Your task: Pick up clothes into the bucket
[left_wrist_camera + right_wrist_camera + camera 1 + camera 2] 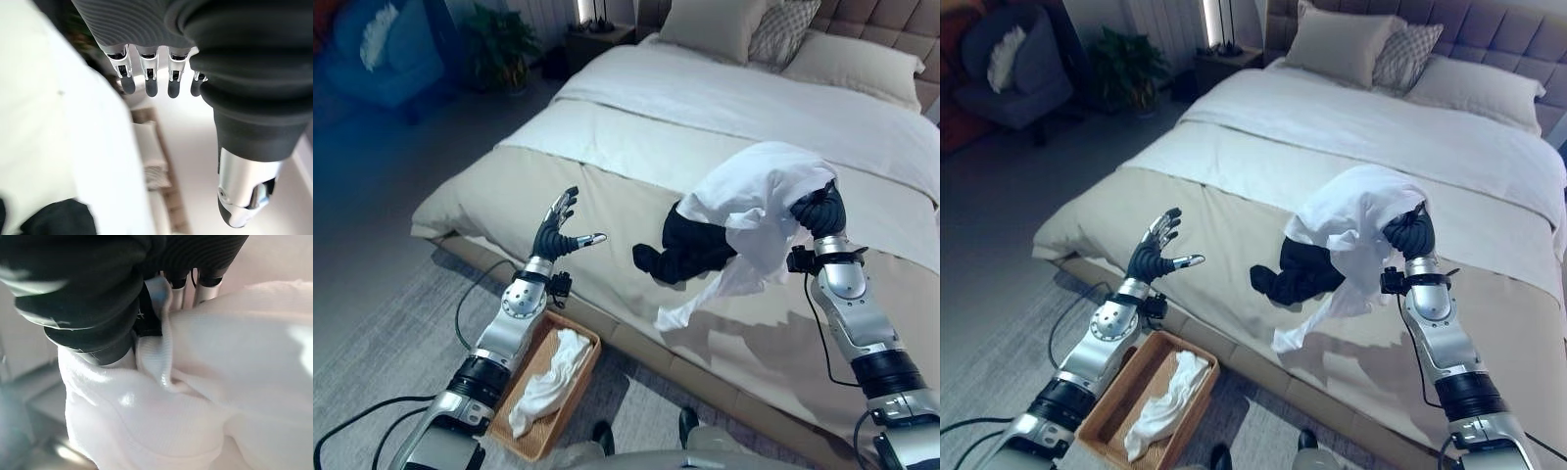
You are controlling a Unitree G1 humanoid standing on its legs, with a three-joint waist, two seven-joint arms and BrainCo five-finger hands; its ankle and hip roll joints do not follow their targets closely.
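Bedroom surroundings are seen from above: a wide bed (pixel 607 211) with pale covers and pillows (pixel 715 24) at its head, a grey carpet (pixel 382 333) along its near side, a blue armchair (pixel 382 54) and a potted plant (pixel 499 44) in the far corner.

The right hand (pixel 818 211) is raised above the near part of the bed, wrist upright, and a white garment (pixel 754 201) is draped over it and gripped; in the right wrist view the fingers (pixel 203 289) are seen closed into the white cloth (pixel 195 396), which hangs in folds with a loose end trailing down toward the bed's near edge. A dark garment (pixel 690 250) is seen bunched just beside and below the white one; whether it is lifted with it or lies on the cover cannot be told.

The left hand (pixel 556 227) is held up over the bed's near edge, palm turned toward the clothes, fingers spread and straight, thumb out, nothing held.

A shallow wicker basket (pixel 585 345) is set on the carpet against the bed's near edge, below the left arm. A white cloth (pixel 548 382) lies crumpled inside it. Bare carpet lies around the basket's outer sides.
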